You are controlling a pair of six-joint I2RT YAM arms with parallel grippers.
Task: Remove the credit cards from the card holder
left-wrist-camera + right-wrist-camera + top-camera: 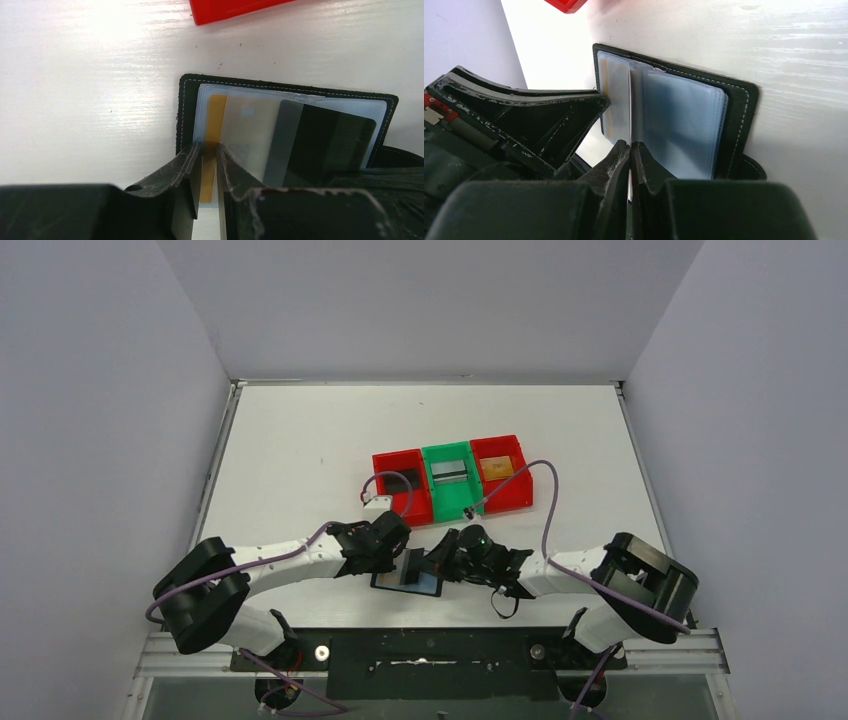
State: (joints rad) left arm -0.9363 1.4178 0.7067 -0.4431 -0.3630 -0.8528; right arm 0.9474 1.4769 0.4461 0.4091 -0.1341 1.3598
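The table (pixel 300 440) carries all items. Both arms reach inward from its near edge and converge on one spot just ahead of their bases. The bins (pixel 455 502), a red-green-red row, sit just beyond that spot, judged to be the receiving point for removed cards. A striped card (pixel 449 472) lies in the green one. The card holder (pixel 425 585) lies open and flat on the table between the two wrists, inner pockets facing up. The left end effector (pixel 209 152) is at the holder's left edge, fingers parted by a narrow gap. Whether it grips anything cannot be determined. Its position is judged to steady the holder while the other arm pulls. The right end effector (pixel 630 150) is closed on a thin, rigid sheet standing edge-on from the pockets. The gold card (pixel 216 115) sits in a clear pocket, and a strip of it shows through the left end effector's gap. The dark card (pixel 325 145), crossed by a grey band, is raised out of the pockets on the right. It is judged to be the sheet in the right end effector's grip. The right wrist view shows that sheet only as a pale line, so its face cannot be read there. The left wrist view shows both card faces. The top view alone shows the bins and both arms together, but the cards at the holder are too small in it to identify.
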